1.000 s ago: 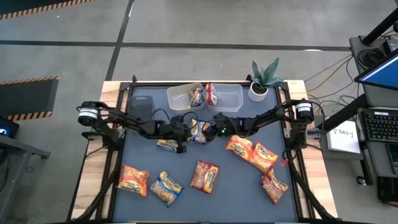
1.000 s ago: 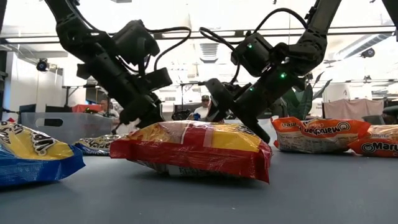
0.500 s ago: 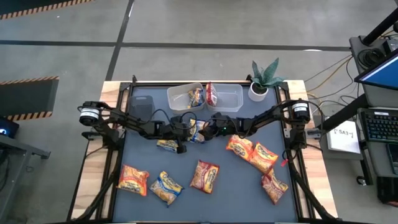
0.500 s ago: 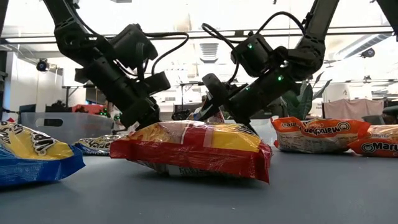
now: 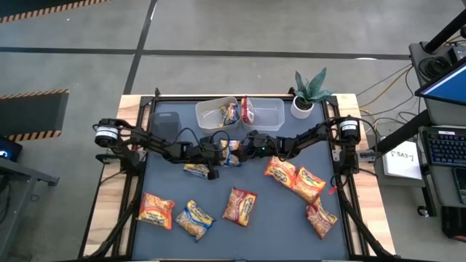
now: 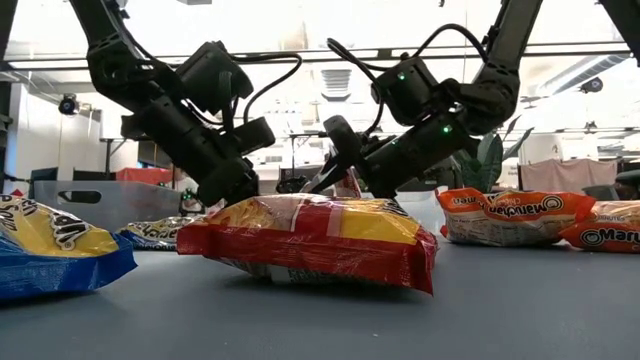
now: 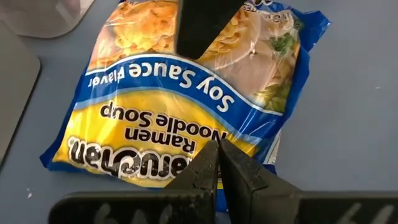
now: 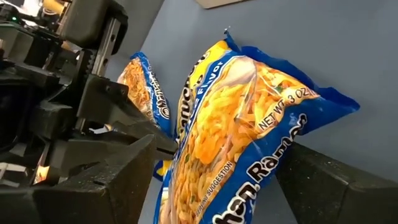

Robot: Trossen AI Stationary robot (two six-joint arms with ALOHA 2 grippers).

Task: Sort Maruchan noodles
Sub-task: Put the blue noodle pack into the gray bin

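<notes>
My right gripper [image 8: 211, 180] is closing around a blue-and-yellow Maruchan packet [image 8: 239, 124] on the table, while my left gripper [image 7: 217, 165], fingers pressed together, hovers over the Soy Sauce packet [image 7: 186, 93].

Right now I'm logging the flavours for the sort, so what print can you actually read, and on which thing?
"Soy Sauce Flavor", "Ramen Noodle Soup": blue-and-yellow packet under the left gripper, shown upside down.
"NET WT. 3 OZ", "Ramen": blue-and-yellow packet between the right gripper's open fingers.
"Maruchan": orange packet, upside down, low view.
"Maru", cut off: orange packet.
Print on the other packets: too small to read.
</notes>
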